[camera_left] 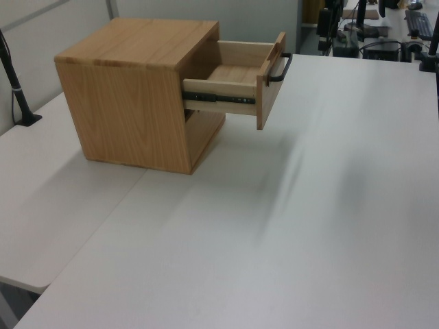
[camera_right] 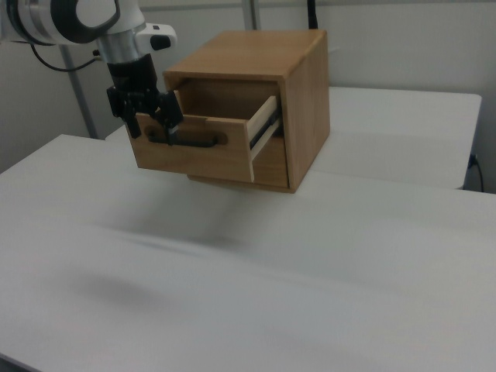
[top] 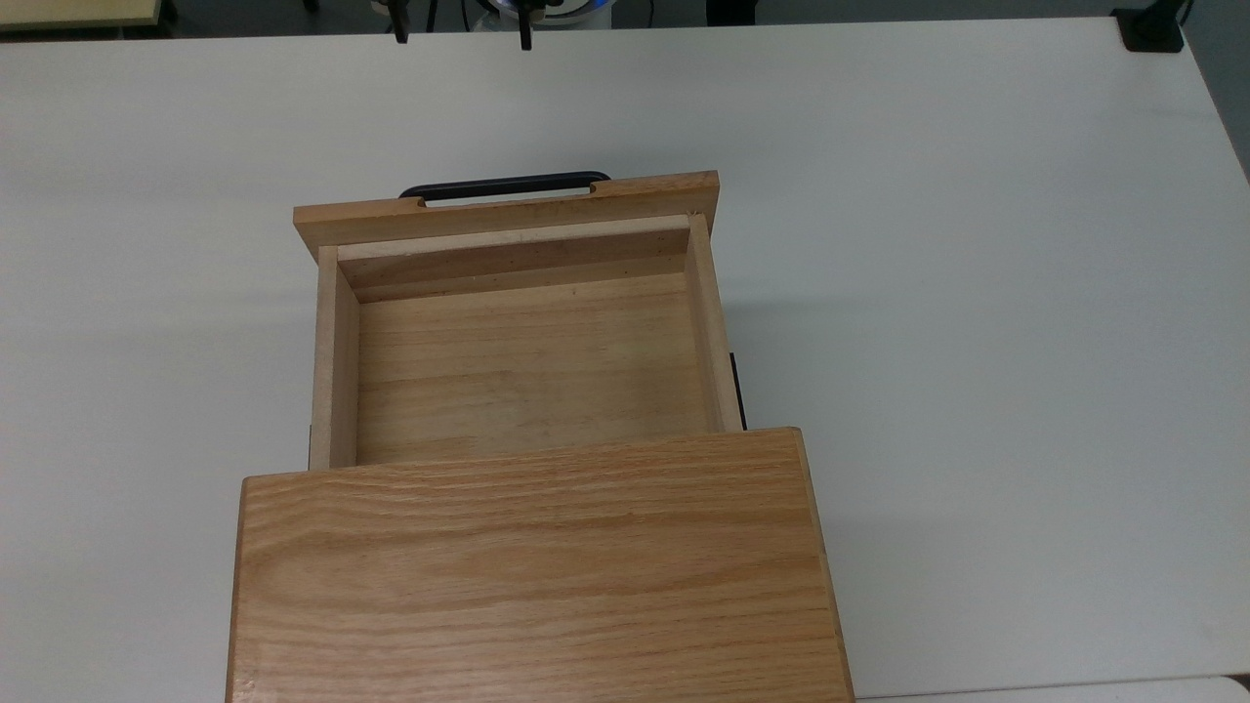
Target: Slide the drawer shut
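Observation:
The drawer [top: 527, 361] is a light oak tray with paler side walls, pulled well out of the oak cabinet [top: 537, 566]. It is empty inside. Its wider front panel [camera_right: 194, 151] carries a thin black bar handle [top: 506, 186], which faces the top view's top edge. In the left view the drawer [camera_left: 236, 86] sticks out to the right on a dark slide rail. My gripper [camera_right: 153, 124] hangs open in front of the handle, nothing between its fingers. Its two fingertips [top: 400, 34] show at the top view's top edge, apart from the drawer.
The cabinet stands on a white table [top: 977, 293] with wide bare surface all round the drawer front. A black clamp [top: 1150, 29] sits at the table's far right corner in the top view. A black post [camera_left: 15, 86] stands at the left view's left.

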{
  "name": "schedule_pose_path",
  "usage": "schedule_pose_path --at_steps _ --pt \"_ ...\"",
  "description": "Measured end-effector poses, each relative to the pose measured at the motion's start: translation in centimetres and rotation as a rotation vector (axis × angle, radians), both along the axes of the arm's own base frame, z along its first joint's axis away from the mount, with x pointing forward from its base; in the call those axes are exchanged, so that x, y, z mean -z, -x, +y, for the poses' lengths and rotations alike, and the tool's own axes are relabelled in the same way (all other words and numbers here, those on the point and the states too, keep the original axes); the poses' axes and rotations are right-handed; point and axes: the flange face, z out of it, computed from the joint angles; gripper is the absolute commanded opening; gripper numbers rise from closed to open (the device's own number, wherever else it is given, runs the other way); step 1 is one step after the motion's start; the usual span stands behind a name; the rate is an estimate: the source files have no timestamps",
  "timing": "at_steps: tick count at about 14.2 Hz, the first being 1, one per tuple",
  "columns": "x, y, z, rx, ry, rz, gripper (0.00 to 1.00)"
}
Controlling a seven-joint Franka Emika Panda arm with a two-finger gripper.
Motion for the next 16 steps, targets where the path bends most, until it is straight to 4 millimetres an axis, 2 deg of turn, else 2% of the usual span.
schedule_pose_path --at_steps 13,16 --pt "0.12 0.01 0.05 -0.003 0.000 0.003 1.00" --pt "0.31 0.02 0.08 -0.047 0.002 0.008 1.00"
